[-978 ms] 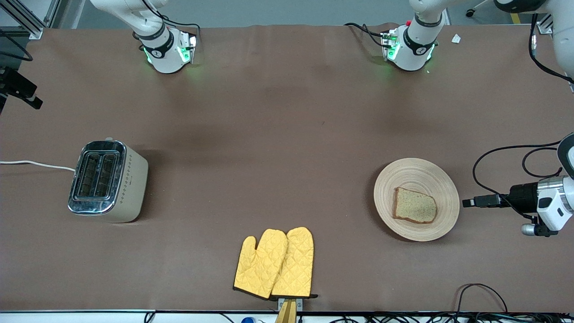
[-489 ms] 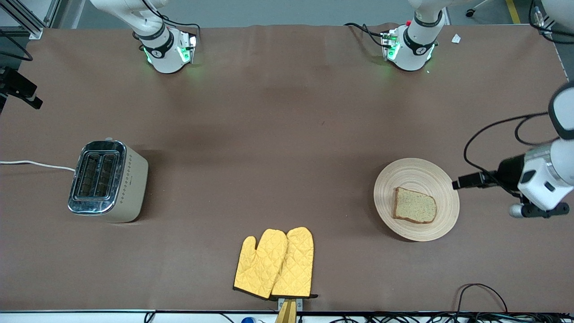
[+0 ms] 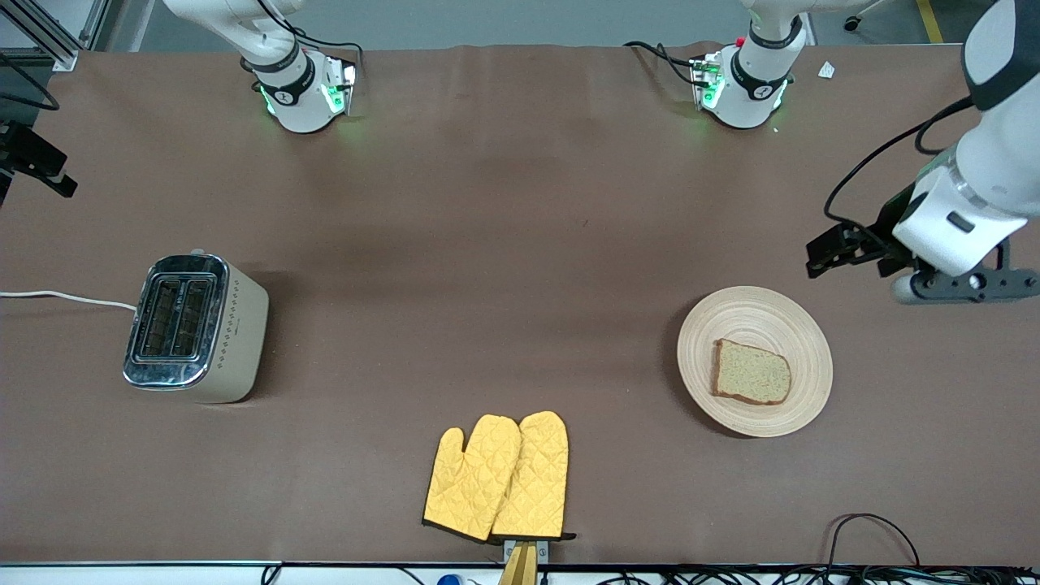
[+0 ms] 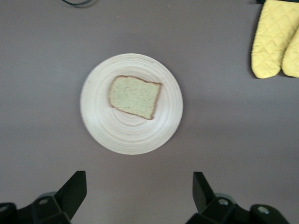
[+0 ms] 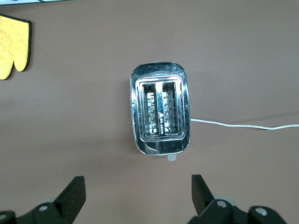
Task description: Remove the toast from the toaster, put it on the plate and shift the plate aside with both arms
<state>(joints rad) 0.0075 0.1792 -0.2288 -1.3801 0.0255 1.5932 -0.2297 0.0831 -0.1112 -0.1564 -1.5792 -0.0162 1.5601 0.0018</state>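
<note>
The toast [image 3: 751,372] lies flat on the round pale plate [image 3: 755,313], toward the left arm's end of the table. In the left wrist view the toast [image 4: 135,96] sits a little off the middle of the plate [image 4: 105,128]. My left gripper [image 3: 830,250] hangs open and empty over bare table beside the plate's rim; the wrist view shows the left gripper [image 4: 138,186] with its fingers spread wide. My right gripper [image 5: 138,192] is open and empty, high above the table beside the toaster [image 5: 160,114]; its fingers show at the far left edge of the front view.
The toaster [image 3: 195,327] stands toward the right arm's end, its white cord [image 3: 65,297] running off the table edge. Two yellow oven mitts [image 3: 500,477] lie near the front edge. Loose cables [image 3: 873,528] lie at the front edge near the plate.
My left arm has lifted and swung away from the plate's rim, toward the bases' side of the table. Plate, toast and right arm have not moved.
</note>
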